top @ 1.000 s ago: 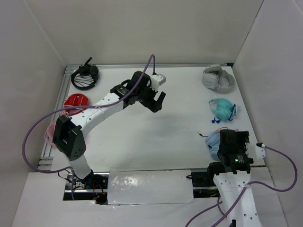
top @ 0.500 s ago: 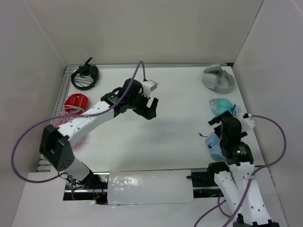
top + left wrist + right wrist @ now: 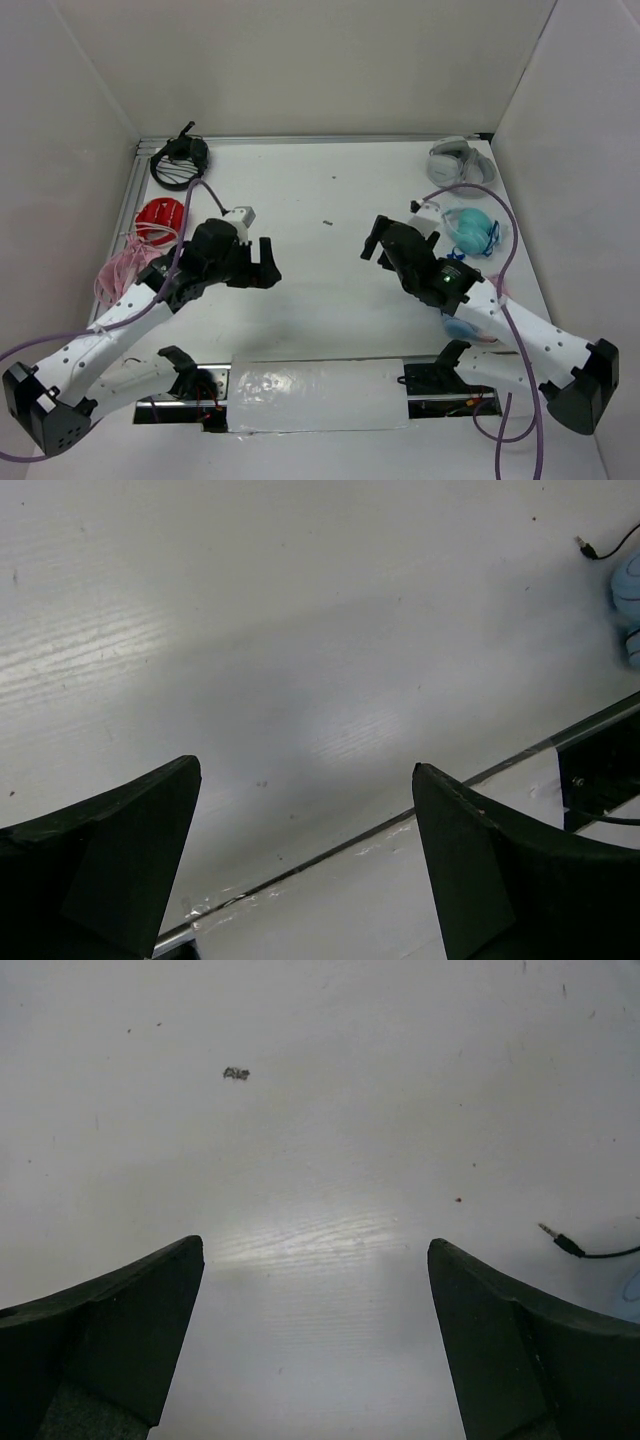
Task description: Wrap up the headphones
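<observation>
**Left claw** (image 3: 267, 262): black, two wedge-shaped fingers, spread wide with nothing between them, over bare table at left of centre. The wrist view shows matte fingers (image 3: 110, 865) with angular tips.

**Right claw** (image 3: 372, 240): same black build, jaws fully apart and empty, over the table right of centre. A small grey speck (image 3: 236, 1073) lies ahead of it.

**Headphones** (image 3: 460, 328): at the near right of the table, largely hidden under the right arm. A rounded, light blue ear cup shows, and a sliver of pink beside the arm. The left wrist view catches the cup's edge (image 3: 628, 585) and a thin black cable (image 3: 590, 548) ending in a jack plug.

**Table** (image 3: 320, 300): white and flat, with a faint wood grain and a dull sheen.

**Other headphones:**
- turquoise pair (image 3: 470, 228), far right
- grey pair (image 3: 460, 163), far right corner
- black pair (image 3: 180, 160), far left corner
- red pair (image 3: 160, 215), left edge
- pink pair (image 3: 120, 275), left edge
</observation>
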### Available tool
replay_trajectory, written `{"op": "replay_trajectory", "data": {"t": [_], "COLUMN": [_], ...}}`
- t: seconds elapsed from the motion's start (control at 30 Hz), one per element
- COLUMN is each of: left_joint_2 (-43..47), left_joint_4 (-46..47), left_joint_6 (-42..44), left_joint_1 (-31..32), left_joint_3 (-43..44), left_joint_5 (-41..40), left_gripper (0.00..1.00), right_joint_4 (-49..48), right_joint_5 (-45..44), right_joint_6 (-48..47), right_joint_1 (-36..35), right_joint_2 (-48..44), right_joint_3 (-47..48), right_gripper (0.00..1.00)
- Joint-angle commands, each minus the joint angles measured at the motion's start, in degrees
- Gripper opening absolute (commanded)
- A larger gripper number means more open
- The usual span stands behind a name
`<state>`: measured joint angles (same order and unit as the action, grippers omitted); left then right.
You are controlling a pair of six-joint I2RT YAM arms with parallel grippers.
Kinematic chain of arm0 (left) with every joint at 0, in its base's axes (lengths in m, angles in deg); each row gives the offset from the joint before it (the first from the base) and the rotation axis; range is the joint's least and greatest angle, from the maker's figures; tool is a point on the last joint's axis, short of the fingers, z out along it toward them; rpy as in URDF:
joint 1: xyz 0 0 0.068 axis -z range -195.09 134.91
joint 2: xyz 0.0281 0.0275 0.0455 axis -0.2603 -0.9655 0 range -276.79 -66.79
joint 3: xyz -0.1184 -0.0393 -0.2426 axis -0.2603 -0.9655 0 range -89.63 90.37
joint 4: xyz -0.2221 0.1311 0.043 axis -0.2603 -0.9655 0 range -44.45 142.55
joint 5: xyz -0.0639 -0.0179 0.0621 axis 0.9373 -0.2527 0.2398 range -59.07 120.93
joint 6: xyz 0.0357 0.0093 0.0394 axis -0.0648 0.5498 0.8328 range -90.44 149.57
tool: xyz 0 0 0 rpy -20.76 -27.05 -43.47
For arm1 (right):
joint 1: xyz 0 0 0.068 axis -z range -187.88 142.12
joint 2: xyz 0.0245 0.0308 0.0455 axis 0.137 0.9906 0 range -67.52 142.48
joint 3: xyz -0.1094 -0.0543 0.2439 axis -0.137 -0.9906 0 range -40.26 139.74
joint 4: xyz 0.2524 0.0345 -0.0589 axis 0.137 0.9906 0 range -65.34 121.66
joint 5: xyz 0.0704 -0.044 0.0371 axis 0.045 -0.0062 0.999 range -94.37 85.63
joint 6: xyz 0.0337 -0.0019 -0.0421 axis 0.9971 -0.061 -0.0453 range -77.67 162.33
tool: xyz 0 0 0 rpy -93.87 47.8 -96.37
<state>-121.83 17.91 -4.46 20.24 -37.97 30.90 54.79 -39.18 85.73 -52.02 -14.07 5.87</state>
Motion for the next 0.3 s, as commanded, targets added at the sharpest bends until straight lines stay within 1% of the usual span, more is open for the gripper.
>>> {"op": "replay_trajectory", "data": {"t": [0.0, 0.13, 0.27], "left_joint_2": [2.9, 4.0, 4.7], "left_joint_4": [-0.1, 0.3, -0.3], "left_joint_6": [-4.3, -3.6, -4.3], "left_joint_1": [0.4, 0.5, 0.6], "left_joint_3": [0.3, 0.3, 0.2], "left_joint_5": [-1.9, -1.7, -2.3], "left_gripper": [0.99, 0.99, 0.99], "right_joint_4": [-1.6, -4.1, -7.4], "right_joint_5": [-6.7, -6.7, -4.4], "right_joint_6": [1.9, 2.1, 0.6], "right_joint_1": [-2.7, -3.5, -2.9], "right_joint_2": [3.3, 4.9, 2.2], "right_joint_3": [4.9, 4.3, 1.9], "right_gripper": [1.0, 0.99, 1.0]}}
